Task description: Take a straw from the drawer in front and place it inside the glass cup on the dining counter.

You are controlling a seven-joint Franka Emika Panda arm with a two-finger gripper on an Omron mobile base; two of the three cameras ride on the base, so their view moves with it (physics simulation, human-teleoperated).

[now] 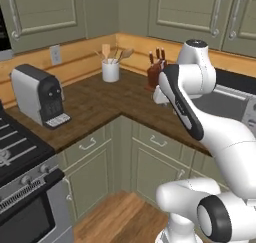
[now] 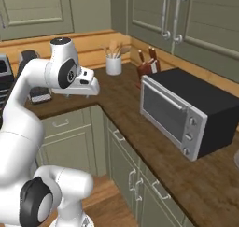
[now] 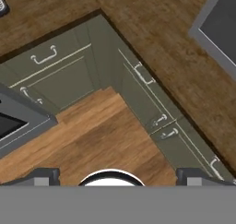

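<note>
My gripper (image 3: 119, 175) hangs high over the floor in front of the corner of the kitchen worktop and looks straight down. It is open, its two dark fingertips (image 3: 45, 175) far apart with nothing between them. The hand (image 2: 87, 86) shows white at the arm's end, and in the left base view the hand (image 1: 161, 95) sits behind the forearm. Below it are shut pale green drawers with silver handles, one drawer (image 3: 50, 58) left of the corner and another drawer (image 3: 138, 75) right of it. I cannot tell which is the task's drawer. The straw is hidden. The glass cup and the dining counter are out of view.
On the worktop stand a grey coffee machine (image 1: 40, 94), a white utensil holder (image 1: 110, 70), a knife block (image 1: 155, 73) and a black and silver toaster oven (image 2: 186, 111). A stove (image 1: 22, 174) is at the left. Wooden floor (image 3: 92, 135) lies between the cabinets.
</note>
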